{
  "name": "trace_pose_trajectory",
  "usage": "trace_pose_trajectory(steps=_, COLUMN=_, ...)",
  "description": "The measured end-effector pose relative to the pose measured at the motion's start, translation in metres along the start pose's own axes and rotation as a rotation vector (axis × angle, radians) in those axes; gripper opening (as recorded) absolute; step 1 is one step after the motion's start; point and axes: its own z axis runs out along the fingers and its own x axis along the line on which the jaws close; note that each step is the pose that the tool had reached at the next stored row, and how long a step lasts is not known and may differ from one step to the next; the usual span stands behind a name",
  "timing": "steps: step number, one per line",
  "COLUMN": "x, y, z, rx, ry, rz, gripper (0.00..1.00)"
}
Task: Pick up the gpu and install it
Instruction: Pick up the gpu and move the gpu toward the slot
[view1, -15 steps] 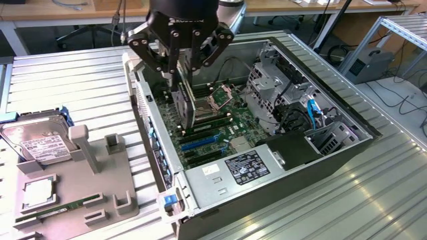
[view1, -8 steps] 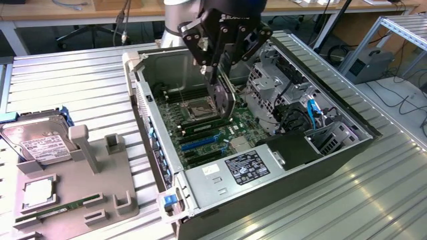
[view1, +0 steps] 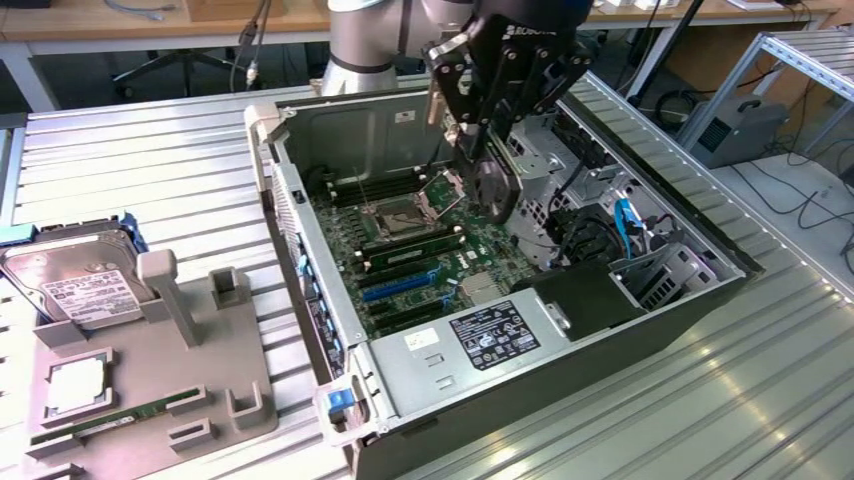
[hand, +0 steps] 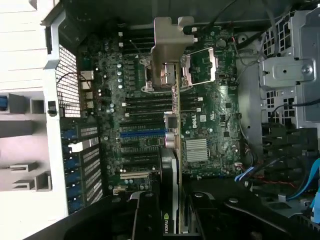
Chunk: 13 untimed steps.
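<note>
Jaws part-closed on gpu (hand: 171, 160); wrist view shows its bracket (hand: 167, 55) over motherboard (hand: 210, 115), exterior view whole open case (view1: 601, 400).

Case (view1: 283, 200) lies open on top, so there is free room straight above the motherboard (view1: 434, 265). The end effector (view1: 478, 135) gripping the gpu (view1: 491, 195) hangs in that gap. Drive cage (view1: 541, 160) and blue cables (view1: 625, 225) crowd the motherboard's side toward the exterior view's right. Power supply (view1: 494, 335) blocks its near end. The case wall runs along its opposite side.
</note>
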Motion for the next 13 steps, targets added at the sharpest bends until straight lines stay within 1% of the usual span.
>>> trace_pose_trajectory(steps=2, x=-0.010, y=0.0008, z=0.0002, rx=0.0000, ry=0.0000, rz=0.000, gripper=0.27)
trace_pose_trajectory(steps=5, x=-0.034, y=0.0026, z=0.0007, rx=0.0000, ry=0.0000, rz=0.000, gripper=0.27)
trace_pose_trajectory(steps=7, x=-0.054, y=0.0041, z=0.0011, rx=0.0000, ry=0.0000, rz=0.000, gripper=0.27)
trace_pose_trajectory(steps=9, x=-0.069, y=0.0051, z=0.0015, rx=-0.0001, ry=0.0000, rz=0.000, gripper=0.27)
trace_pose_trajectory(steps=13, x=-0.085, y=0.0066, z=0.0018, rx=0.0000, ry=0.0000, rz=0.000, gripper=0.27)
